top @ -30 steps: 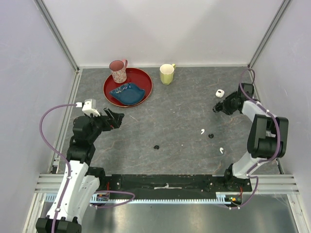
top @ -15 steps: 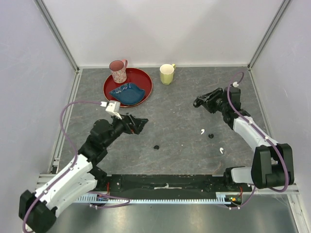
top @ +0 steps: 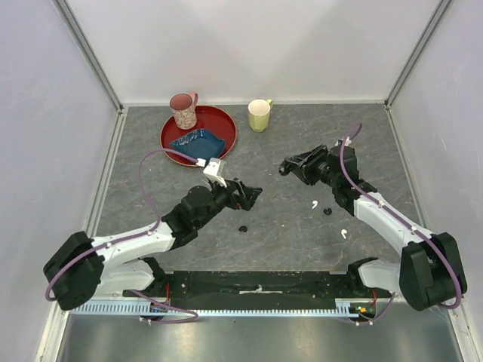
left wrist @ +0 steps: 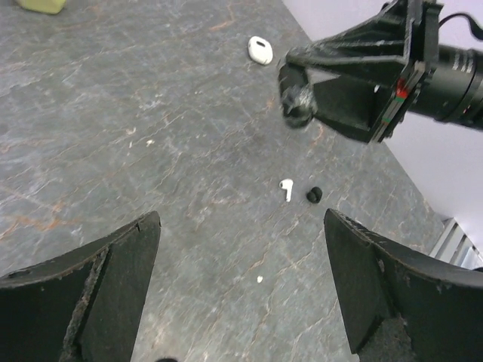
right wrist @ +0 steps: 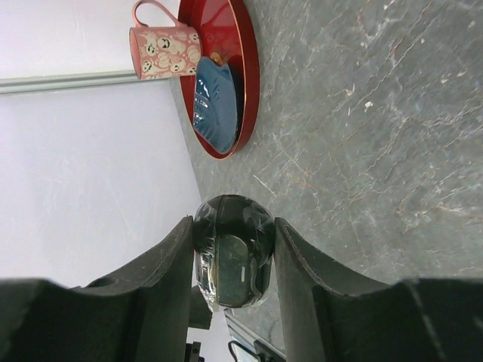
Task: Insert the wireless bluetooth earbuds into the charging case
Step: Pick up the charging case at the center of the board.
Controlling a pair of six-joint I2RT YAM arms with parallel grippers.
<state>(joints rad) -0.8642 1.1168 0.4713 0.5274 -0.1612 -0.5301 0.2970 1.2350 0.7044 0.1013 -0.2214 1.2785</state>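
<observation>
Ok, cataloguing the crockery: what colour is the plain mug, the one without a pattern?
Pale yellow; the mug shows best in the top external view.

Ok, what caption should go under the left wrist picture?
Open left fingers frame an earbud and the charging case on the table, while the right fingers pinch a dark round lump.

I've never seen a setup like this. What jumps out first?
The right gripper pinches a dark round object above mid-table, while the left gripper gapes open opposite it. At back left, a red tray holds a blue dish, a pink mug at its rim. A tiny white earbud lies on the grey table toward the right.
</observation>
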